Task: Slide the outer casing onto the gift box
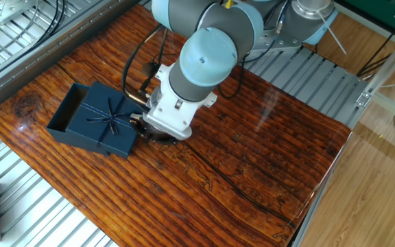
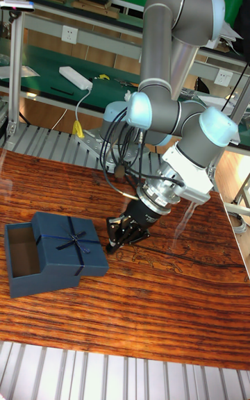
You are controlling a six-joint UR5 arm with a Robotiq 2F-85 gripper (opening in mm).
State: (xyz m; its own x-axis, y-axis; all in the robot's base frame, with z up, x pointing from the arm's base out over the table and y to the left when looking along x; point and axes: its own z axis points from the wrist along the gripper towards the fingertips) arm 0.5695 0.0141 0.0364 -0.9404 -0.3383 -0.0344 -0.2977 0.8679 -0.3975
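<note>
On a dark-grained wooden worktop (image 2: 173, 289), the UR5 arm's end effector (image 2: 126, 231) sits low just beside the right edge of the outer casing (image 2: 71, 244); the tall fixed view shows its black fingers (image 2: 118, 232) pointing down at the wood, apart from the casing by a narrow gap, holding nothing, and drawn together; in the fixed view the arm's pale blue joint (image 1: 208, 58) and white wrist block (image 1: 171, 113) hide most of the end effector (image 1: 147, 130); the outer casing (image 1: 110, 122), navy with a thin ribbon cross and small bow, covers most of the gift box (image 1: 66, 114), whose left end protrudes; only the tall view looks into that open end of the gift box (image 2: 22, 241), showing bare brown cardboard; black cables (image 2: 114, 157) loop behind the wrist.
</note>
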